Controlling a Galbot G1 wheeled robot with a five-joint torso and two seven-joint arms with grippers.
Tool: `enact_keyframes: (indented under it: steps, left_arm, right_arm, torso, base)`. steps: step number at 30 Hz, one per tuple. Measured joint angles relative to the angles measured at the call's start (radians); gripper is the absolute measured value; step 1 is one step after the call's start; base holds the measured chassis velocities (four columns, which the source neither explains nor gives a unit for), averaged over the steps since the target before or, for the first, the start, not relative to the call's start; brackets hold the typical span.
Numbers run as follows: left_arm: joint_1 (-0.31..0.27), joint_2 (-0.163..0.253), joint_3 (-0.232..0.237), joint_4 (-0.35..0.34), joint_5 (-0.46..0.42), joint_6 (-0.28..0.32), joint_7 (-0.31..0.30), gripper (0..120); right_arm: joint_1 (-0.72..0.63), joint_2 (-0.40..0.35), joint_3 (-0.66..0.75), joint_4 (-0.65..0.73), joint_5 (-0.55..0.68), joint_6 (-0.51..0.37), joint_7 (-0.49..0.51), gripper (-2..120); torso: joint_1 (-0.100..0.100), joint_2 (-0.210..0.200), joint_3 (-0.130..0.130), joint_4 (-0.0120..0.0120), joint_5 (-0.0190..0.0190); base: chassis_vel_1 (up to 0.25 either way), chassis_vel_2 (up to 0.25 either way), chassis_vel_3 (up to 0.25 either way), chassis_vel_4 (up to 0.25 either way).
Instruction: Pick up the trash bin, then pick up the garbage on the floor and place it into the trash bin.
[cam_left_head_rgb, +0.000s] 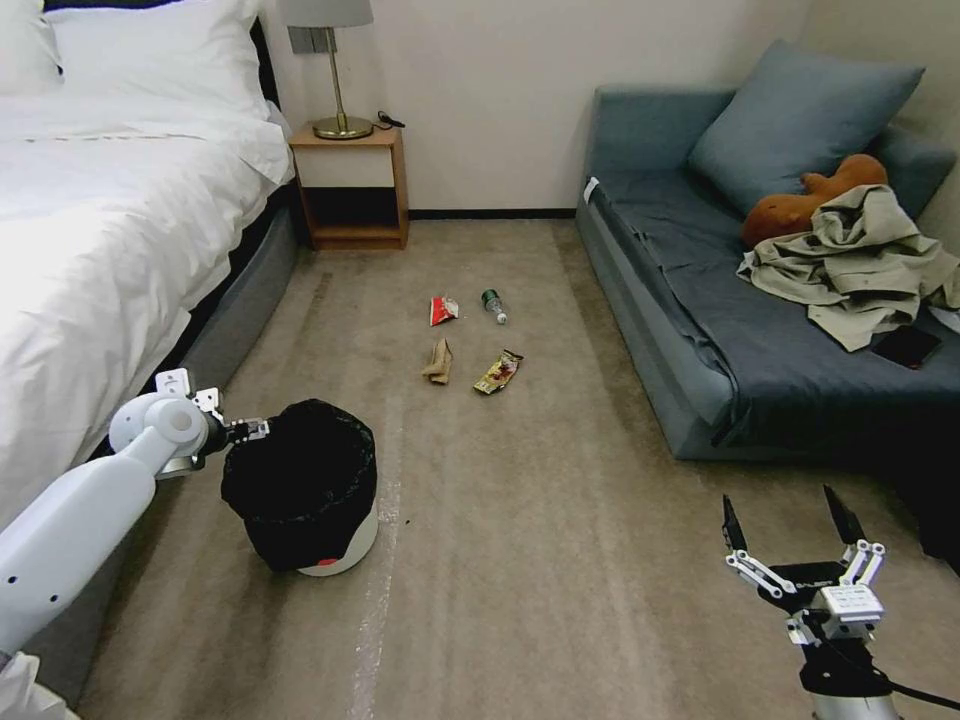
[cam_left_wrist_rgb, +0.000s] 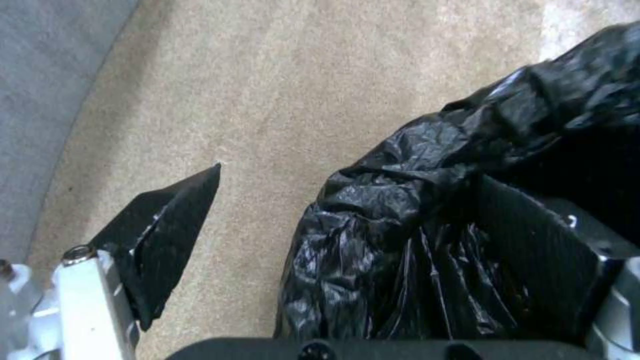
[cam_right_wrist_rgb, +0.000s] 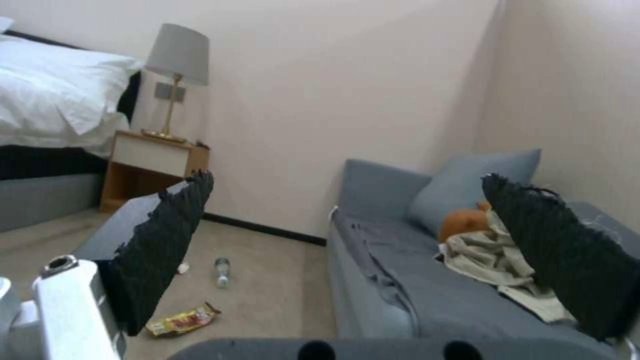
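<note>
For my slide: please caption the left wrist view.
Open left end effector straddles black-bag-lined round white trash bin rim on beige carpet.

The left arm (cam_left_head_rgb: 70, 520), entering from the lower left of the head frame, is showing a smooth white shell with small dark screw holes dotted along it and a rounded white joint cap. White brackets are sitting beside that joint. The left gripper (cam_left_wrist_rgb: 347, 215) is wearing black ribbed, wedge-shaped pads on white metal links with a silver bolt head. At the lower right of the head frame, the right gripper (cam_left_head_rgb: 795, 522) is displaying two pointed black fingers (cam_left_head_rgb: 733, 525), silver linkages, a white labelled block, and a black cable trailing off.
</note>
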Motion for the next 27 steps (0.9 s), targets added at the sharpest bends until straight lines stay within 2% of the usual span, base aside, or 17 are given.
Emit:
enact_keyframes:
  steps: [4,5,6,9,12,13,15,17,18,20,21,24,25,27]
  left_arm:
    - [-0.011,-0.022,0.014,0.040,0.022,0.000,0.011,98]
    - [-0.021,-0.031,0.030,0.058,0.031,0.000,0.022,92]
    - [-0.021,-0.031,0.030,0.058,0.031,0.000,0.022,92]
    - [-0.030,-0.062,0.048,0.084,0.053,-0.001,0.043,75]
    - [-0.027,-0.065,0.048,0.084,0.060,-0.001,0.050,72]
    - [-0.021,-0.069,0.047,0.083,0.075,-0.001,0.063,64]
    - [-0.016,-0.071,0.046,0.079,0.085,-0.001,0.074,59]
    - [-0.014,-0.073,0.044,0.075,0.090,-0.002,0.081,47]
    - [-0.014,-0.073,0.044,0.075,0.090,-0.002,0.081,47]
    - [-0.010,-0.073,0.042,0.071,0.095,-0.002,0.087,36]
    - [-0.010,-0.073,0.042,0.071,0.095,-0.002,0.087,36]
    - [0.003,-0.070,0.038,0.046,0.098,-0.002,0.098,22]
    - [0.003,-0.070,0.038,0.046,0.098,-0.002,0.098,22]
    - [0.016,-0.064,0.032,0.030,0.101,-0.002,0.109,13]
  right_arm:
    - [0.003,0.000,0.009,-0.006,0.013,-0.001,0.003,100]
    - [0.008,0.000,0.015,-0.014,0.021,-0.001,0.006,100]
    - [0.008,0.000,0.015,-0.014,0.021,-0.001,0.006,100]
    - [0.020,0.000,0.023,-0.021,0.038,-0.011,0.022,100]
    - [0.024,0.000,0.023,-0.023,0.039,-0.012,0.024,100]
    - [0.030,0.000,0.024,-0.027,0.039,-0.014,0.028,100]
    - [0.035,0.000,0.024,-0.030,0.039,-0.018,0.035,100]
    - [0.044,0.000,0.023,-0.035,0.038,-0.024,0.044,100]
    - [0.044,0.000,0.023,-0.035,0.038,-0.024,0.044,100]
    - [0.053,0.000,0.022,-0.039,0.036,-0.029,0.054,100]
    - [0.053,0.000,0.022,-0.039,0.036,-0.029,0.054,100]
    - [0.064,0.000,0.019,-0.045,0.030,-0.038,0.070,100]
    - [0.064,0.000,0.019,-0.045,0.030,-0.038,0.070,100]
    - [0.071,0.000,0.016,-0.048,0.024,-0.042,0.078,100]
  torso:
    - [0.000,0.000,0.000,0.0000,-0.0002]
    - [0.000,0.000,0.000,-0.0001,0.0000]
    - [0.000,0.000,0.000,-0.0001,0.0000]
    - [0.000,0.000,0.000,-0.0001,-0.0001]
    - [0.000,0.000,0.000,-0.0002,-0.0001]
    - [0.000,0.000,0.000,-0.0001,0.0000]
    - [0.000,0.000,0.000,0.0000,-0.0001]
    - [0.000,0.000,0.000,0.0000,0.0002]
    - [0.000,0.000,0.000,0.0000,0.0002]
    - [0.000,0.000,0.000,0.0001,0.0003]
    - [0.000,0.000,0.000,0.0001,0.0003]
    - [0.000,0.000,0.000,0.0002,0.0003]
    - [0.000,0.000,0.000,0.0002,0.0003]
    - [0.000,0.000,0.000,0.0000,0.0005]
  base:
    - [0.000,0.000,0.000,0.000]
    - [0.000,0.000,0.000,0.000]
    - [0.000,0.000,0.000,0.000]
    - [0.000,0.000,0.000,0.000]
    - [0.000,0.000,0.000,0.000]
    - [0.000,0.000,0.000,0.000]
    - [0.000,0.000,0.000,0.000]
    - [0.000,0.000,0.000,0.000]
    - [0.000,0.000,0.000,0.000]
    - [0.000,0.000,0.000,0.000]
    - [0.000,0.000,0.000,0.000]
    - [0.000,0.000,0.000,0.000]
    - [0.000,0.000,0.000,0.000]
    - [0.000,0.000,0.000,0.000]
